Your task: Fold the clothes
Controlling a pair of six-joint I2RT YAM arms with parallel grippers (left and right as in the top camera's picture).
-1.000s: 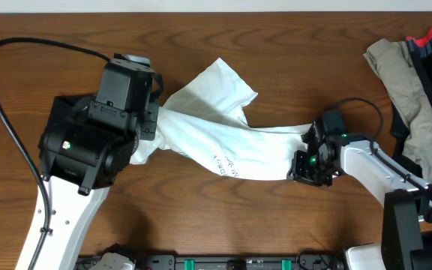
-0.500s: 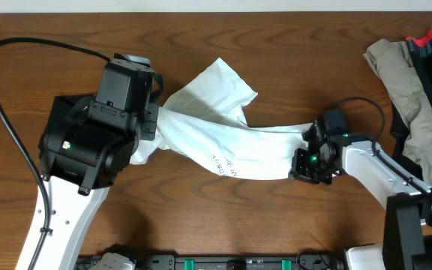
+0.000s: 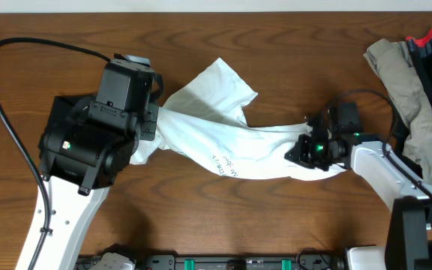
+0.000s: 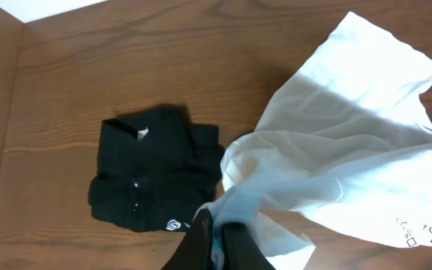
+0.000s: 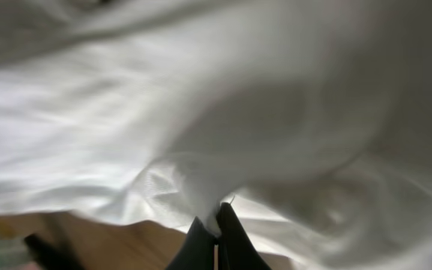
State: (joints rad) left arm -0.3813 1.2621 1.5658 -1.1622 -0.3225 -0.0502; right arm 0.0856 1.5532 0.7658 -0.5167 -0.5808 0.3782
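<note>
A white T-shirt (image 3: 223, 135) with black lettering is stretched across the table between both arms. My left gripper (image 4: 217, 225) is shut on its left end, fabric pinched between the dark fingers; in the overhead view the arm's black body hides that gripper. At the shirt's right end my right gripper (image 3: 300, 152) is shut on a fold of white cloth (image 5: 223, 150), which fills the right wrist view above the pinched gripper (image 5: 217, 219). A folded black garment (image 4: 152, 176) lies on the table below the left wrist.
A pile of khaki (image 3: 403, 75), black and red (image 3: 430, 37) garments lies at the table's right edge. A black cable (image 3: 21, 45) loops over the far left. The wooden table (image 3: 223, 217) shows bare wood in front.
My right gripper has shut on the shirt's right end and shifted a little up and left, lifting the cloth. The left arm has not moved.
</note>
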